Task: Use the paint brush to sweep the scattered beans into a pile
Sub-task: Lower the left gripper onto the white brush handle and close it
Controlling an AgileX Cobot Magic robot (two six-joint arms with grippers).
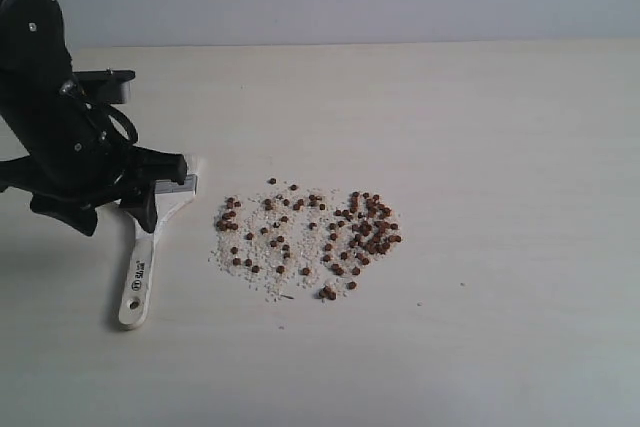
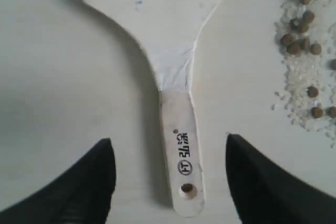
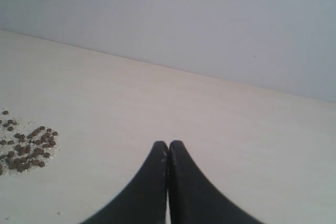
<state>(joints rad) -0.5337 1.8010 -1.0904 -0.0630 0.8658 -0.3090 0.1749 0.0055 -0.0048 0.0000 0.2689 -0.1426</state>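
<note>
**A:** While the beans (image 1: 320, 232) lie scattered over the middle of the bench (image 1: 490, 127), the left pincer (image 2: 169, 142) hangs above the paint brush (image 2: 176, 77), jaws wide, one either side of the pale handle and neither touching it.

**B:** So nothing's in its grip?

**A:** Nothing. The brush lies flat on the bench just beside the spill, with its bristle end pointing away from the camera in the exterior view and its holed end nearer. I'd call this the pick-up step, with no sweeping begun.

**B:** And the right pincer (image 3: 168, 145)?

**A:** Pressed shut, empty, well off to the side, with the beans at the edge of its view.

**B:** What does the next move ask for?

**A:** By my reading, drop straight down, close squarely on the narrow part of the handle, then lift and tip the bristles to the bench. The beans sit thicker on the far side from the brush, thin among whitish crumbs (image 1: 250, 252) on the near side, so the strokes likely need to come in from the loose edges
</note>
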